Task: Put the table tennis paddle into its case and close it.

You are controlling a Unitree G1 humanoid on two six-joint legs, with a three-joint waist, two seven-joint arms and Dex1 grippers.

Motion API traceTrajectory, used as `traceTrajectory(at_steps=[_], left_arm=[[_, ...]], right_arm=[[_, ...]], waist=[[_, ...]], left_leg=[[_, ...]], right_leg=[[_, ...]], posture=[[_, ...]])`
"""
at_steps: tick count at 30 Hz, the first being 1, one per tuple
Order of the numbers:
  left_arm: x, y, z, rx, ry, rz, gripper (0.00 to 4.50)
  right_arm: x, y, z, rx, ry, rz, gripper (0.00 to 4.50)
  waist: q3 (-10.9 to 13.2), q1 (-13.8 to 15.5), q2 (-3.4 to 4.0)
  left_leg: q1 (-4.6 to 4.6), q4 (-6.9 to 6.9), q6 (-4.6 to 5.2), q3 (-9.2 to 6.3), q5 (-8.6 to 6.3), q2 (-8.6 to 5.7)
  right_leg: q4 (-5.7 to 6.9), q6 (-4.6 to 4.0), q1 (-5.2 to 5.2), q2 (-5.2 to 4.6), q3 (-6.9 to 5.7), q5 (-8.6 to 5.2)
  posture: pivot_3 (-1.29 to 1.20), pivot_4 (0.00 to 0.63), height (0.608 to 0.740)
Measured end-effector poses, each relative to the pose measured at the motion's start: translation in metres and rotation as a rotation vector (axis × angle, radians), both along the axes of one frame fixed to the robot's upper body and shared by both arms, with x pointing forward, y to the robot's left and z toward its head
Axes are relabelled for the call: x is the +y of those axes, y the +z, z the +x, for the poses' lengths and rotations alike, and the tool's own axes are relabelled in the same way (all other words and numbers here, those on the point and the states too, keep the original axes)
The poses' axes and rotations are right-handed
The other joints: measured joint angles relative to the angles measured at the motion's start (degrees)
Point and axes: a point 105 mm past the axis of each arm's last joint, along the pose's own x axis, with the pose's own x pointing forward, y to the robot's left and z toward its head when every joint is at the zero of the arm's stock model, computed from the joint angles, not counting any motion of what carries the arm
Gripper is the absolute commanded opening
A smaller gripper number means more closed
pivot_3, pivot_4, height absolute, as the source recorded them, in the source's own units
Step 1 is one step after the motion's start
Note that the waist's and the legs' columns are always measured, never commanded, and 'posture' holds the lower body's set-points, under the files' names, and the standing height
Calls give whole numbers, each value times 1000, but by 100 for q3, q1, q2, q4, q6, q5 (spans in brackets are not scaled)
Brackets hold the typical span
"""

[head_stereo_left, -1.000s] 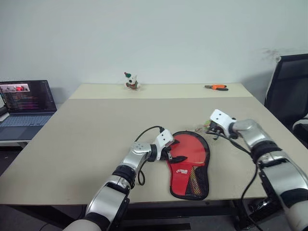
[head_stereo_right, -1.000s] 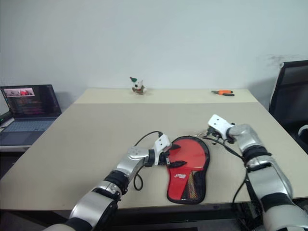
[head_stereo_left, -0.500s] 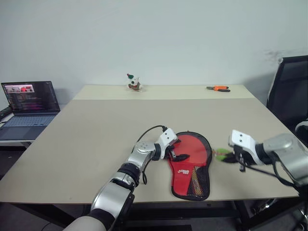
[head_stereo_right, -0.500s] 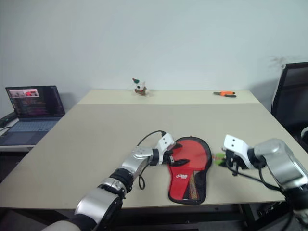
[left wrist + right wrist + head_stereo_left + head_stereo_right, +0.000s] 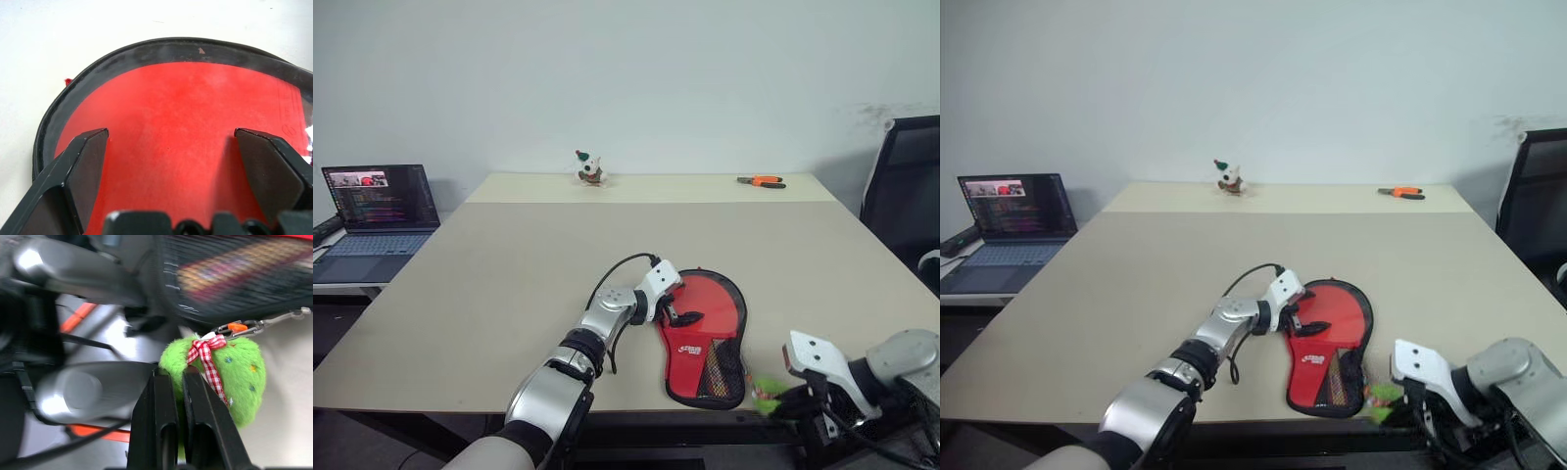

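Note:
The black case point(image 5: 738, 323) lies flat near the table's front edge. The table tennis paddle point(image 5: 712, 302) rests inside it, red face up point(image 5: 181, 112), and its striped handle shows through the mesh point(image 5: 713, 370). My left gripper point(image 5: 685, 306) hovers low over the left part of the red face, its fingers point(image 5: 88, 156) open with nothing between them. At the table's front edge, right of the case's handle end, my right gripper point(image 5: 171, 377) is shut on the fluffy green ring tag point(image 5: 234, 369). The green ring tag point(image 5: 766, 392) hangs from the case's zipper by a small clip.
An open laptop point(image 5: 377, 201) sits on a side desk at the far left. At the table's back edge stand a small toy figure point(image 5: 590, 168) and orange-handled pliers point(image 5: 761, 181). A black chair point(image 5: 904, 191) stands at the right.
My right gripper has pulled back from the case's far right side to the table's front edge, taking the green tag with it. The left gripper has stayed over the red face.

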Motion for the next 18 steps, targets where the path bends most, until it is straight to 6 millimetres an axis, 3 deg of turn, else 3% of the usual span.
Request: traceTrajectory(at_steps=[6, 17, 18], left_arm=[[-2, 0, 1, -6, 9, 4, 4500], [-4, 2, 3, -20, 17, 13, 4500], [-4, 2, 2, -20, 16, 12, 4500]], right_arm=[[22, 2, -23, 88, 14, 86, 13], [43, 2, -25, 129, -6, 145, 13], [44, 2, -24, 124, -5, 145, 246]], waist=[[0, 2, -8], [6, -6, -20], [6, -5, -21]], left_leg=[[1, 1, 0, -4, 0, 0], [1, -1, 0, -6, 0, 0], [0, -1, 0, -8, 0, 0]], right_leg=[[0, 1, 3, -1, -4, 0], [-2, 1, 2, -2, -5, -1], [-2, 1, 2, -2, -7, -1]], posture=[[0, 150, 740], [0, 150, 740], [0, 150, 740]])
